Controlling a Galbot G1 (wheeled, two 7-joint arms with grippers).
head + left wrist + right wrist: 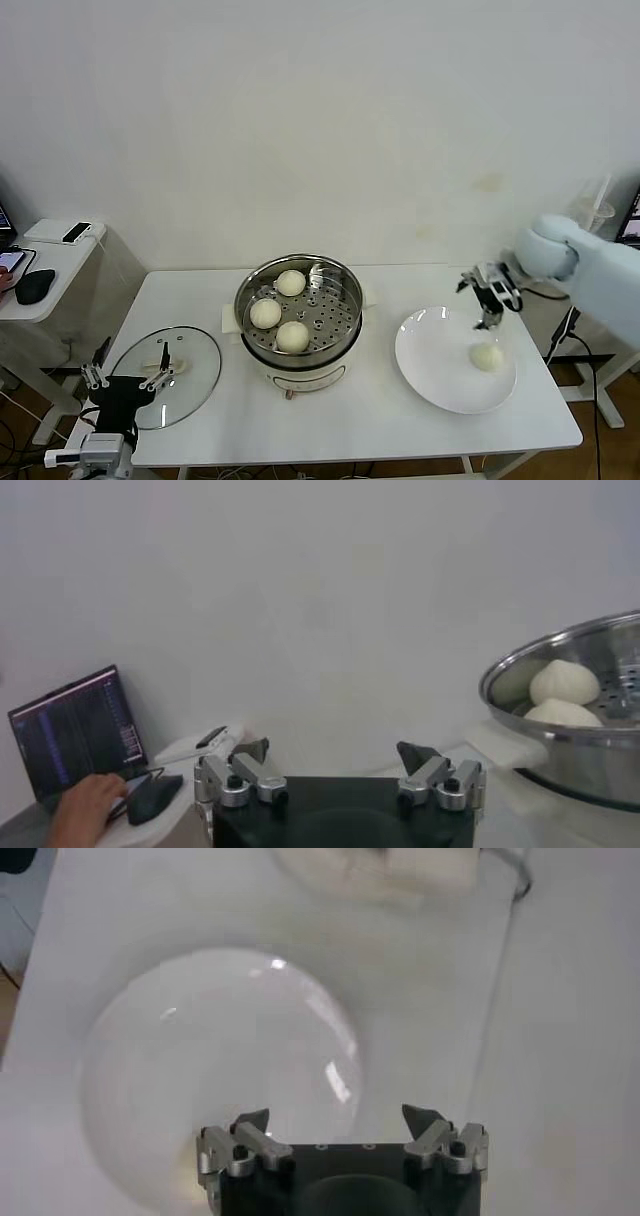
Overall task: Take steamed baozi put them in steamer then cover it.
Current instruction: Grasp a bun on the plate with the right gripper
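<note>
The steamer (pixel 298 312) stands mid-table with three baozi (pixel 290 283) (pixel 265 313) (pixel 292 336) on its perforated tray. A fourth baozi (pixel 486 356) lies on the white plate (pixel 440 375) at the right. My right gripper (pixel 489 318) is open and empty, hovering over the plate's far side just behind that baozi. In the right wrist view the gripper (pixel 338 1120) looks down on the bare plate (pixel 200 1058), with the baozi hidden. The glass cover (pixel 190 385) lies flat at the left. My left gripper (pixel 128 374) is open and empty at the cover's near left edge.
The left wrist view shows the open gripper (pixel 338 755), the steamer rim (pixel 560 655) with two baozi (pixel 565 682), and a side table with a laptop (pixel 75 730), a mouse (pixel 150 795) and a person's hand (pixel 85 805). Cables hang off the table's right end (pixel 565 330).
</note>
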